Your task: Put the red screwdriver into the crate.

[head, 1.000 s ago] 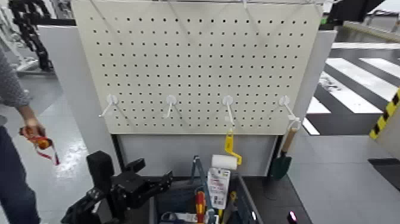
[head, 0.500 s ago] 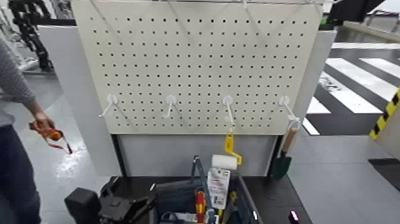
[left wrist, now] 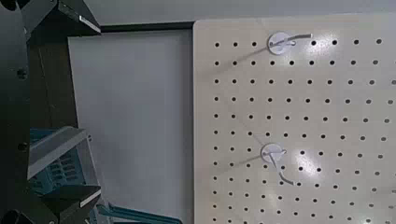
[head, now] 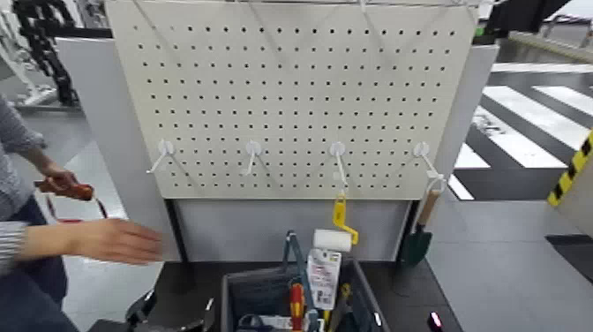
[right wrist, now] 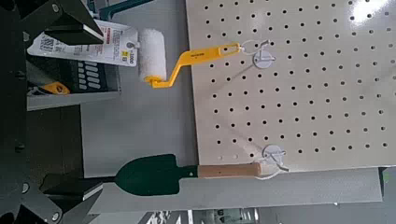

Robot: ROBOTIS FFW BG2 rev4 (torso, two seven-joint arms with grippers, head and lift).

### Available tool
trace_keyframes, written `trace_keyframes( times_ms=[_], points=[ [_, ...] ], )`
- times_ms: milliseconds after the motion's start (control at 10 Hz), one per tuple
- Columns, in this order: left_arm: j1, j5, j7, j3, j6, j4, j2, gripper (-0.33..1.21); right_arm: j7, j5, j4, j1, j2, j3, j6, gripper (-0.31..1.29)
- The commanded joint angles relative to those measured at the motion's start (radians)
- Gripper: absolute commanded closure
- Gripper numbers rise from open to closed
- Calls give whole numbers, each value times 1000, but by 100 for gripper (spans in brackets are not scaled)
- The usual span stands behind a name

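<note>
The left gripper point(head: 175, 311) is at the lower left of the head view, beside the crate, its fingers spread apart with nothing between them. The right gripper point(right wrist: 89, 114) shows at the left edge of its own wrist view, its fingers also open and holding nothing.

Just beside the left gripper, at the bottom centre of the head view, is the dark grey crate point(head: 256, 281). The red screwdriver point(head: 296, 302), with its yellow markings, is inside it, handle standing up. Also in the crate is a white printed packet point(head: 324, 275).

Behind the crate, a yellow-handled paint roller point(head: 341, 216) with a white sleeve point(head: 333, 240) hangs from a hook. Further right, a green trowel point(head: 416, 245) with a wooden handle hangs blade down. The pale pegboard point(head: 291, 97) fills the upper middle, with a row of white hooks point(head: 253, 150) low on it.

At the left edge a person reaches one open hand point(head: 115, 241) above the left gripper; the other hand point(head: 59, 179) holds an orange-red tool point(head: 78, 190) trailing a red strap.
</note>
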Motion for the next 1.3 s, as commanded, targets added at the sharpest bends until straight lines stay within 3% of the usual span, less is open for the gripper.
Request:
trace_keyframes(
  times_ms=[100,200,1300],
  points=[
    [26,-20,35,-14,-41,2,-4,10,-2,0,-2,3,1,-2,3,20],
    [38,-37,81,-27,-59,-7,-2,10,-2,-2,-2,4,3,-4,4,20],
    [29,-37,81,-41,-53,-4,12,10,0,4,-13,1,-2,-4,27,20]
  ],
)
